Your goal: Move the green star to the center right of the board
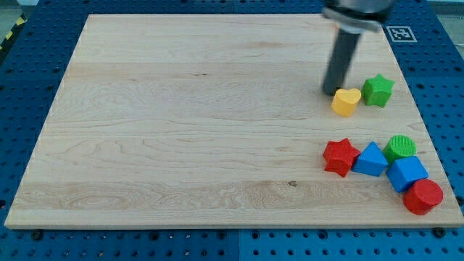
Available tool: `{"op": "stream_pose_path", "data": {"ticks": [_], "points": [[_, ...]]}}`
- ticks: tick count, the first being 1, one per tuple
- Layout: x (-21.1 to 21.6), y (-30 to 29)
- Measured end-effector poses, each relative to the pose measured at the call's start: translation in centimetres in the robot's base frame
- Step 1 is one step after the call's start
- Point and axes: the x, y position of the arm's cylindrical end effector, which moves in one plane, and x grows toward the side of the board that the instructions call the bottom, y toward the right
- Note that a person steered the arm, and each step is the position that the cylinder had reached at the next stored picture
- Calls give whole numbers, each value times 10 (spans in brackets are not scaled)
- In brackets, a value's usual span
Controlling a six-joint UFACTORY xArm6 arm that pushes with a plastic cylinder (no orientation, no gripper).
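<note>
The green star [378, 90] lies on the wooden board [181, 130] near its right edge, in the upper right part. A yellow heart [346, 101] sits just to the star's left, almost touching it. My tip [332, 91] is the lower end of the dark rod coming down from the view's top. It stands at the yellow heart's upper left edge, about a block's width left of the green star.
A cluster sits at the board's lower right: a red star [340, 156], a blue triangle [371, 160], a green cylinder [400, 147], a blue cube [406, 173] and a red cylinder [423, 196]. The board lies on a blue perforated table.
</note>
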Motion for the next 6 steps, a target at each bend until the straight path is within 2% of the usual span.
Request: {"op": "stream_pose_path", "data": {"ticks": [1,2,3,4,5,6], "points": [[1,56],[1,54],[-14,28],[-40,45],[-33,97],[-32,121]]}}
